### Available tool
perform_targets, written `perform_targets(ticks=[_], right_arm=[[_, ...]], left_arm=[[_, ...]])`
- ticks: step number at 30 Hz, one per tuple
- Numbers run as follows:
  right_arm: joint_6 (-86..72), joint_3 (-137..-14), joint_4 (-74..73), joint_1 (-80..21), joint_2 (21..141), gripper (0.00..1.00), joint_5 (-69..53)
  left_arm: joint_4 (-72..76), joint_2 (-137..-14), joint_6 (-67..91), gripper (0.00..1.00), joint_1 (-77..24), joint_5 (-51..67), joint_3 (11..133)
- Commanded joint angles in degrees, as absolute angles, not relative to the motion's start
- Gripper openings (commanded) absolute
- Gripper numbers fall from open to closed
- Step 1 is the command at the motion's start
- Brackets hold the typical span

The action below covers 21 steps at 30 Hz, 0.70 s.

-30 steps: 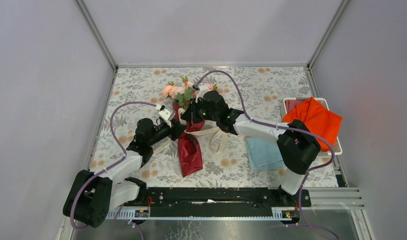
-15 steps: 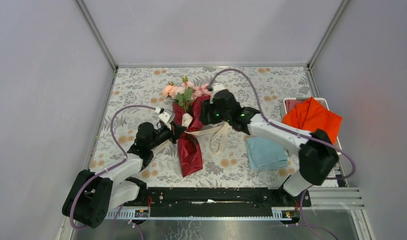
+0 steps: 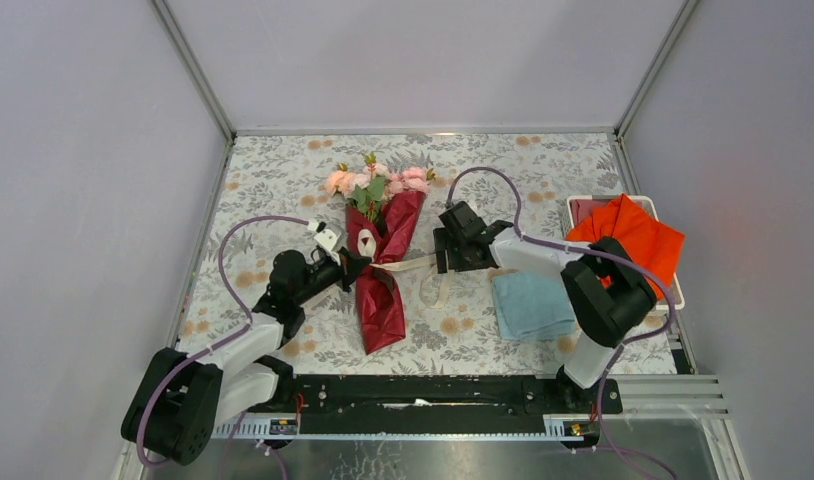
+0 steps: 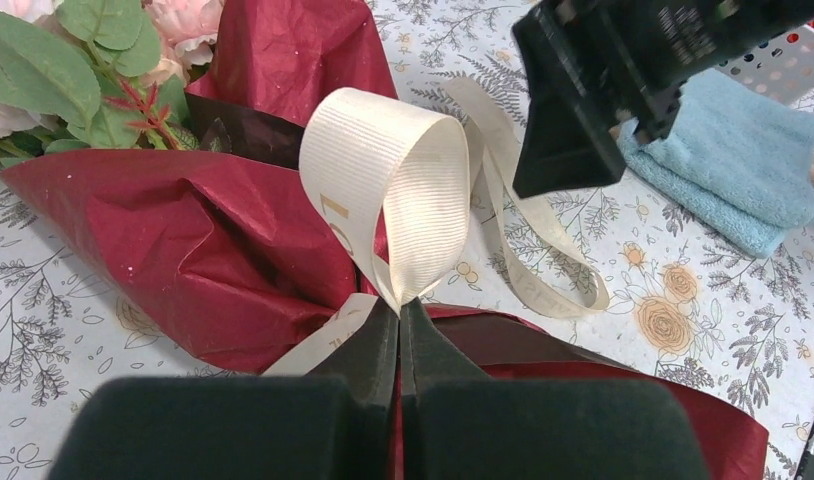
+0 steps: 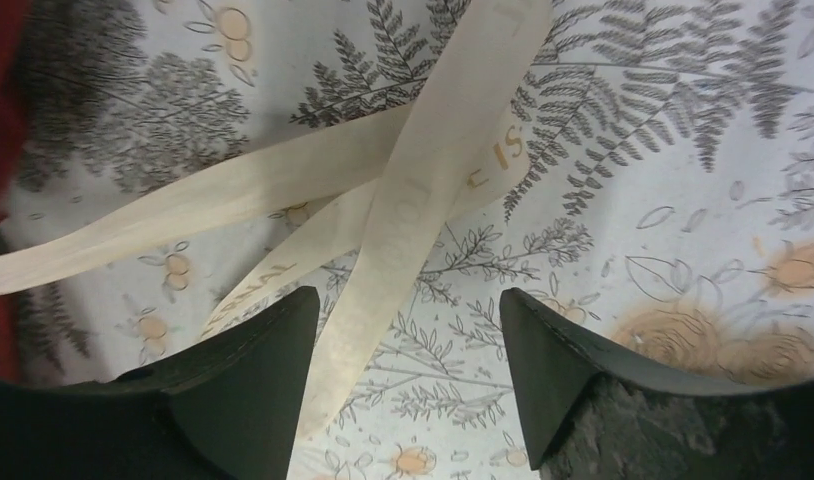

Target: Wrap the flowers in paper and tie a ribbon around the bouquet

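Left gripper (image 4: pixel 400 312) pinches ribbon (image 4: pixel 368 150) loop atop bouquet (image 3: pixel 380 300); right gripper (image 5: pixel 405 305), jaws apart, should descend squarely onto its tails beside bouquet.

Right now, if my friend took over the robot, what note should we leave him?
Left gripper: shut, pinching a loop of the ribbon above the bouquet.
Right gripper: open, low over the ribbon's loose tails on the table, holding nothing.
Things: the bouquet lies on the table, flowers at the far end, tip toward the arms.
Done: the flowers are wrapped in the paper.
Left: the ribbon sits at the bouquet's middle, but no finished bow shows, and whether it goes all the way round cannot be seen. Tie it.
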State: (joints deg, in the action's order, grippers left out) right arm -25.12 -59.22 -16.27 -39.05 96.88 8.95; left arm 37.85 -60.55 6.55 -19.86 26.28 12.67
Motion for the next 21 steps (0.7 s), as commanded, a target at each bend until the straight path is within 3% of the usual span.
perform_targets(ticks=[1,6,10,16,21], right_arm=[[-25.94,-60.44,-12.44,-39.45,100.76,0.70,7.28],[-26.56,-58.89,-10.58,-39.41,102.40,0.34,4.39],[-25.77,-56.64,-9.33,-39.10,99.91,0.00,6.01],[-20.29,-57.93,-11.85,-34.22,87.90,0.00,8.74],[-13.86,-75.34,-10.82,-36.06,87.09,0.00,6.59]], left_arm=[[42.20,-59.26,5.39,0.00,-20.12,25.00,12.07],[42.33,-59.60,5.11,0.00,-20.13,25.03,12.13],[42.61,-59.94,4.29,0.00,-20.13,25.53,12.74],[42.79,-60.27,3.40,0.00,-20.13,27.51,12.78],[44.95,-60.81,2.09,0.00,-20.46,28.90,11.86]])
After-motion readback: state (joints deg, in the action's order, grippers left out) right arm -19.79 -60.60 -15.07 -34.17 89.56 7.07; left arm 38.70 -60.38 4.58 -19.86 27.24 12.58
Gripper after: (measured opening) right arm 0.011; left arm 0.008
